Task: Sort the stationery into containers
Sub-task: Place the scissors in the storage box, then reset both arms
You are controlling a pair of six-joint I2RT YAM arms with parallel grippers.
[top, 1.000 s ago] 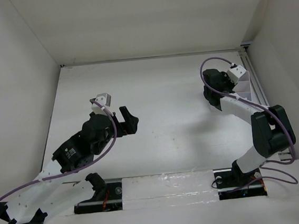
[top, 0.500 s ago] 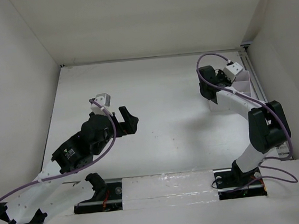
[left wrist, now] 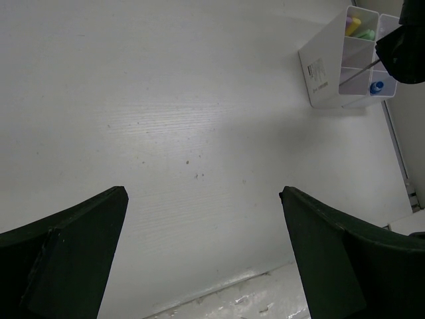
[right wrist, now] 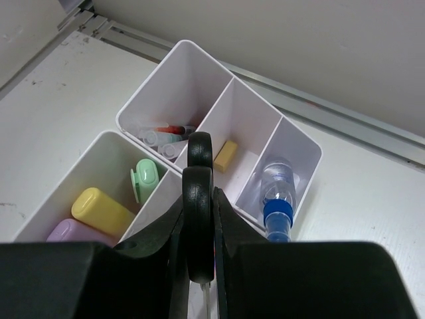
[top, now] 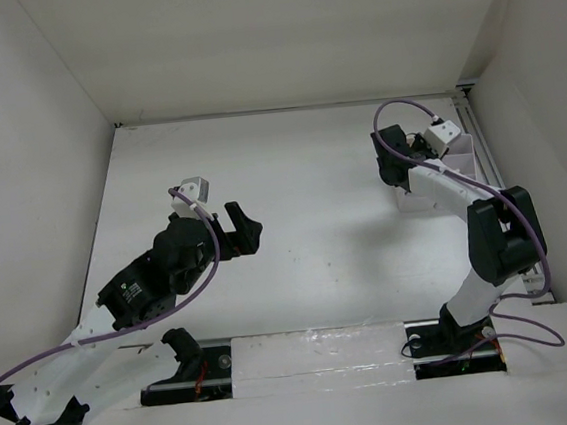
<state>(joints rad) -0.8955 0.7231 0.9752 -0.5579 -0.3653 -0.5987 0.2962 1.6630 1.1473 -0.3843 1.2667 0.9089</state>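
"Stationery: where is it lodged?"

"Nearly all of it is in the white organizer [right wrist: 156, 80], which stands at the right edge of the bench [top: 290, 172], partly under the right arm."

"Contents, by compartment?"

"As the right wrist view shows them:
Near-left: yellow stick [right wrist: 103, 211], green stick [right wrist: 145, 179], and a lilac-pink stick [right wrist: 70, 234] half cut off by the gripper body.
Far-left: red pen [right wrist: 169, 129] lying low among other thin pens [right wrist: 159, 139].
Middle: peach stick [right wrist: 226, 155], alone.
Right: blue-capped bottle [right wrist: 277, 212]."

"Any item outside the organizer?"

"One: the black-handled scissors [right wrist: 199, 151]. The right gripper [right wrist: 198, 212] is clenched on them. The handle loops point away from the wrist and show edge-on. They sit over the divider walls where the compartments meet. I cannot tell whether they touch the organizer."

"And the left gripper?"

"The left gripper [left wrist: 202, 199] is released, with its jaws spread wide. It hangs over the bench left of centre, well apart from the organizer."
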